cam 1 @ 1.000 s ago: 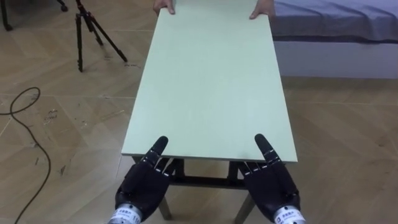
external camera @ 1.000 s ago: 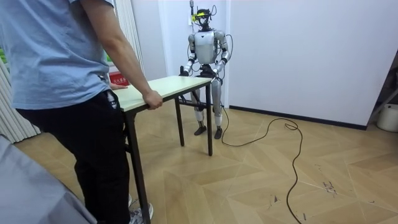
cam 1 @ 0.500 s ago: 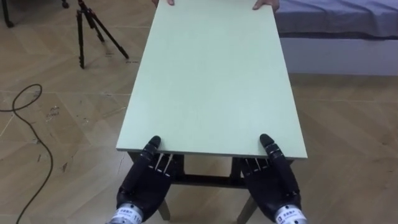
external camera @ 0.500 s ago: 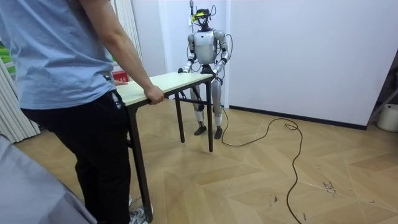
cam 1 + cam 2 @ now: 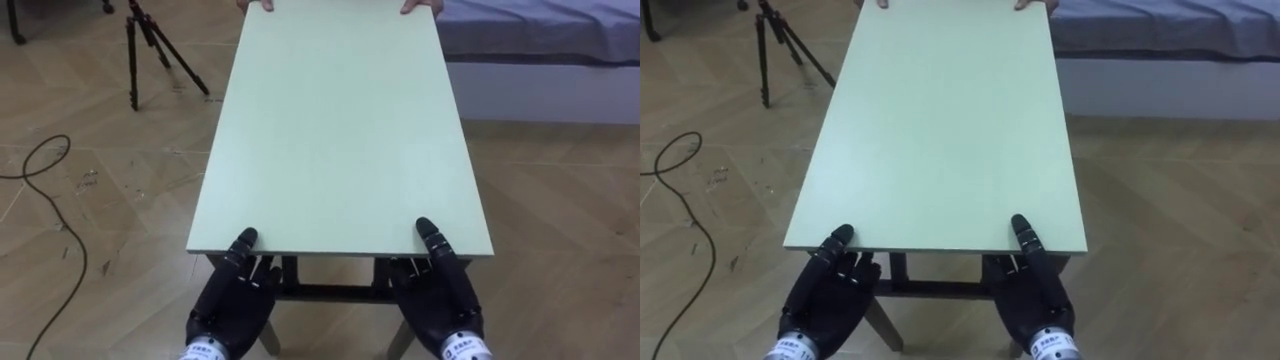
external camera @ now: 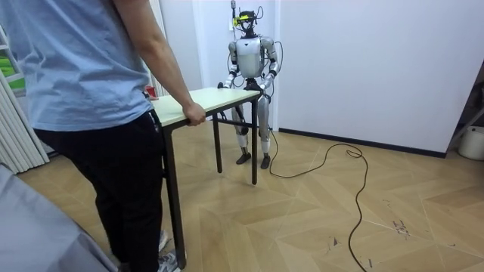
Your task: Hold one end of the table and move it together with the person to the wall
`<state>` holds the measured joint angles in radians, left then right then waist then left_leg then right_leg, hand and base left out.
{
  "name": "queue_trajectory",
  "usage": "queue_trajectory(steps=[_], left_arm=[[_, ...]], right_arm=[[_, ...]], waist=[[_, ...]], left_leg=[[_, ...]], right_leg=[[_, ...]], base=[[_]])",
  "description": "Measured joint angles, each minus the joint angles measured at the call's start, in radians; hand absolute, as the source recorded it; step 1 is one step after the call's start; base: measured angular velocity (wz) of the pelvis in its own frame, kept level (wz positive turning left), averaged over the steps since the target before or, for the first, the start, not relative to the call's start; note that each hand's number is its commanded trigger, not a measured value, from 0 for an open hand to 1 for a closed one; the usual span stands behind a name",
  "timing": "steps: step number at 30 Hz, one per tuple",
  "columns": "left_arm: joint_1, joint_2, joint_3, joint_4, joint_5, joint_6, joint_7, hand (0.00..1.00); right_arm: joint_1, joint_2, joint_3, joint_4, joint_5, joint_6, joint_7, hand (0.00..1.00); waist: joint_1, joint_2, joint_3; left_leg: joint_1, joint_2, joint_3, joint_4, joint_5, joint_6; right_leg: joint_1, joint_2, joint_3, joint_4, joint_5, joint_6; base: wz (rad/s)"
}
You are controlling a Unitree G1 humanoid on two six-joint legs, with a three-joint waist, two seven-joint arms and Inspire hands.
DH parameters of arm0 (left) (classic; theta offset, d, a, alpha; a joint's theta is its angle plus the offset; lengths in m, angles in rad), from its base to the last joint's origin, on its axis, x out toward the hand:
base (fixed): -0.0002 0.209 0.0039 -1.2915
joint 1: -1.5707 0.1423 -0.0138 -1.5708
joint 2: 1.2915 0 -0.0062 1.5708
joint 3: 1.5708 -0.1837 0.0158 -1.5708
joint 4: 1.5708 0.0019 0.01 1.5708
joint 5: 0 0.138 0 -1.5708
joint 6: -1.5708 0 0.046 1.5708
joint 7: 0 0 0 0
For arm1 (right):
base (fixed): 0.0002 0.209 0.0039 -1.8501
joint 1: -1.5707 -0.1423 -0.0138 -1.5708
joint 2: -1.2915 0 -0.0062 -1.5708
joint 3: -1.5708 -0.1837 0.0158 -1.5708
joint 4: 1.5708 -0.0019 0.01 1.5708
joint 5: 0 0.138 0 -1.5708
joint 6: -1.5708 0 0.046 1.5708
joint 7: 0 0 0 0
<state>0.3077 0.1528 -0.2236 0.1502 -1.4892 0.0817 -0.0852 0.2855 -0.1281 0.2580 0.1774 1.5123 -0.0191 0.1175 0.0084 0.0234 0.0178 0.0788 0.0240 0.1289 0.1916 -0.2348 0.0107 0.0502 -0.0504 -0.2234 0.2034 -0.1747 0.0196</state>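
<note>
Pale-green and bare, the table [image 5: 335, 130] is extending lengthwise away from the robot in the left eye view. The left hand [image 5: 232, 300] and the right hand [image 5: 445, 300] are reaching under its near short edge, one at each corner. Whether they are clamping that edge cannot be told. A person's hands [image 5: 420, 6] are resting on the far short edge. A tripod [image 5: 150, 45] is standing on the floor to the left, and a bed [image 5: 540, 40] is lying to the right.

In the room view, the person [image 6: 83, 83] is standing at the near end and gripping the table edge, while the robot is standing upright at the far end.

The right eye view is showing the same arrangement. As a judgement, both ends are manned, so the carry is probably under way. Transport and set-down are remaining, and no destination is showing.
</note>
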Motion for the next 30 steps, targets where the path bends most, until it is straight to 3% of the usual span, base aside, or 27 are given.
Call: queue_trajectory(steps=[30], left_arm=[[0.002, -0.005, -0.001, -0.038, 0.040, -0.011, 0.015, 1.00]], right_arm=[[0.010, 0.005, 0.004, -0.022, 0.020, -0.010, -0.037, 1.00]], waist=[[0.000, -0.006, 0.0006]], left_leg=[[-0.034, 0.000, -0.001, 0.022, 0.006, 0.003]], right_leg=[[-0.033, -0.003, 0.000, 0.021, 0.004, -0.005]], base=[[0.00]])
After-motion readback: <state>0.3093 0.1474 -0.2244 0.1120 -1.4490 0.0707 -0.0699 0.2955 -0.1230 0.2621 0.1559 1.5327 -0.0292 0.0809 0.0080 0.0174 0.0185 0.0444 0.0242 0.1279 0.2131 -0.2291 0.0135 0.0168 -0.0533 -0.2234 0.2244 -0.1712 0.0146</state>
